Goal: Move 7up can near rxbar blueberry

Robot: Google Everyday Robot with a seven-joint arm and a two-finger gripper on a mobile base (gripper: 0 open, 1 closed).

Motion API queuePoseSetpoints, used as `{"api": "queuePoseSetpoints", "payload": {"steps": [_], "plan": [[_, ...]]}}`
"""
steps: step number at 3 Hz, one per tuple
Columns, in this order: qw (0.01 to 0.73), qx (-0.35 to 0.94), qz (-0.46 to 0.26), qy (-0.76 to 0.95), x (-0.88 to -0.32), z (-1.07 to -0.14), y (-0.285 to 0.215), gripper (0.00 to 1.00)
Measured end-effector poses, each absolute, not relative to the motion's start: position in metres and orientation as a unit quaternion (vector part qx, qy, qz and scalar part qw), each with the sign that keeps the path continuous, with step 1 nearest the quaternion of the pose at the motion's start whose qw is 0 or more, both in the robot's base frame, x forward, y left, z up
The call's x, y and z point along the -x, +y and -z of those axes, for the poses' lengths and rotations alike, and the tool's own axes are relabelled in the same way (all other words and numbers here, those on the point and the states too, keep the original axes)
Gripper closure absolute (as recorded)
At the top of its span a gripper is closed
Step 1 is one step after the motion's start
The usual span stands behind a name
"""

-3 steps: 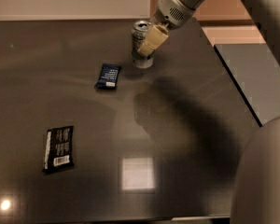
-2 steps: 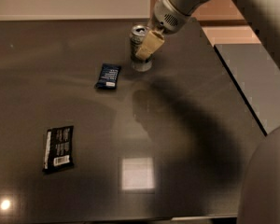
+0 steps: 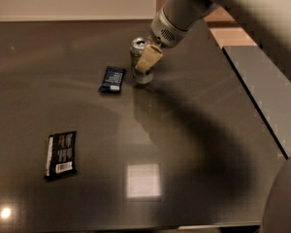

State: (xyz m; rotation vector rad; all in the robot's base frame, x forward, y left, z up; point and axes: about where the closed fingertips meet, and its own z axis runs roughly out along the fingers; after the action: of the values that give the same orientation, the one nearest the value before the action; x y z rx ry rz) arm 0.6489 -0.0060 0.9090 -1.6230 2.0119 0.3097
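7up can [image 3: 137, 55], silver-topped and upright, stood at the far middle of the dark table [image 3: 199, 135], its base low at the glossy surface. My gripper [image 3: 143, 62] was closed on the 7up can: one pale finger [image 3: 151, 57] lay slantwise across the near side of the can, while the other was hidden behind it. My arm [image 3: 203, 4] reached down to it from the upper right corner. Just to the left of the can, close by but not touching, lay the rxbar blueberry [image 3: 112, 79], flat, with its white patch at the near end. Well apart, toward the near left of the table, lay a black wrapper [image 3: 61, 155] with a white barcode. A pale square of reflected light [image 3: 143, 180] showed on the near tabletop. A grey surface [image 3: 266, 91] adjoined the table at right.
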Motion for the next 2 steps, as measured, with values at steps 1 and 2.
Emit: {"api": "queuePoseSetpoints", "payload": {"steps": [1, 2], "plan": [[0.264, 0.596, -0.112, 0.75, -0.6497, -0.9015, -0.0017, 0.83], [0.259, 0.597, -0.113, 0.751, -0.6508, -0.8996, 0.0013, 0.59]]}}
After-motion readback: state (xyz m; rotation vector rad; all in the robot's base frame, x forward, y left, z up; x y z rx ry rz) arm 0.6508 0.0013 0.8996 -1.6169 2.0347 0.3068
